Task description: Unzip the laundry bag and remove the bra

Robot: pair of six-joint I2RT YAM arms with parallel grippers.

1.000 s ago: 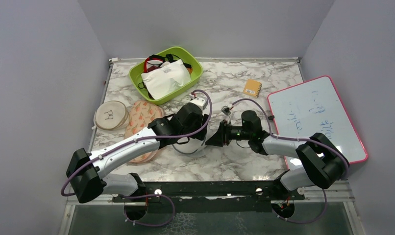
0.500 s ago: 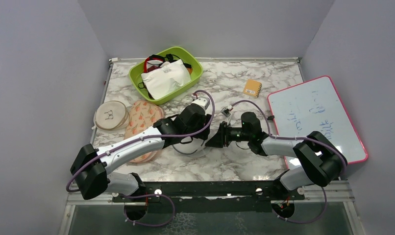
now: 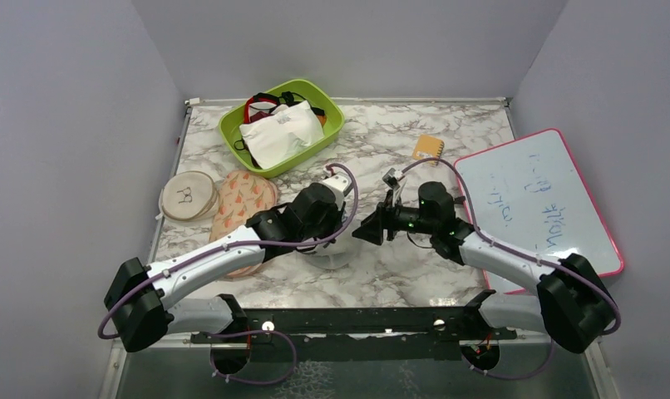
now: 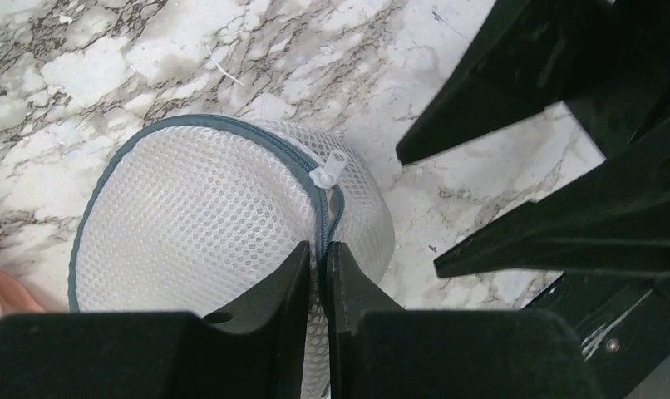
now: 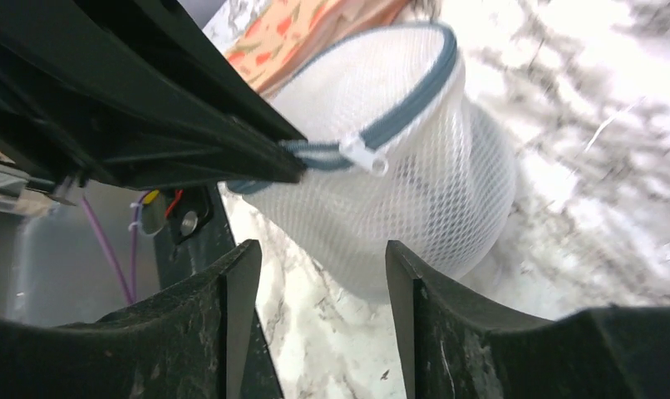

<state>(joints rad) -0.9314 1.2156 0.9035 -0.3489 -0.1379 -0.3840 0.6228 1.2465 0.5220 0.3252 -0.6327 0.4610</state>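
Observation:
The laundry bag [image 4: 199, 216] is a round white mesh pouch with a grey-blue zip band, held up over the marble table. In the top view it [image 3: 327, 256] is mostly under my left wrist. My left gripper [image 4: 319, 253] is shut on the bag's zip band, just below the white zip pull [image 4: 330, 169]. My right gripper [image 5: 315, 270] is open and empty, a little short of the bag [image 5: 398, 191], with the zip pull [image 5: 363, 154] above its gap. In the top view the right gripper [image 3: 361, 232] points left at the left gripper [image 3: 330, 239]. No bra shows through the mesh.
A green basket [image 3: 327, 133] with a white rectangular pouch and strappy garments stands at the back. A beige disc [image 3: 187, 195] and an orange patterned pouch [image 3: 244, 199] lie left. A pink-framed whiteboard [image 3: 535, 199] and a small yellow square [image 3: 428, 150] lie right.
My right arm has swung its forearm outward and raised its wrist; its gripper still points at the bag. My left gripper has closed on the bag.

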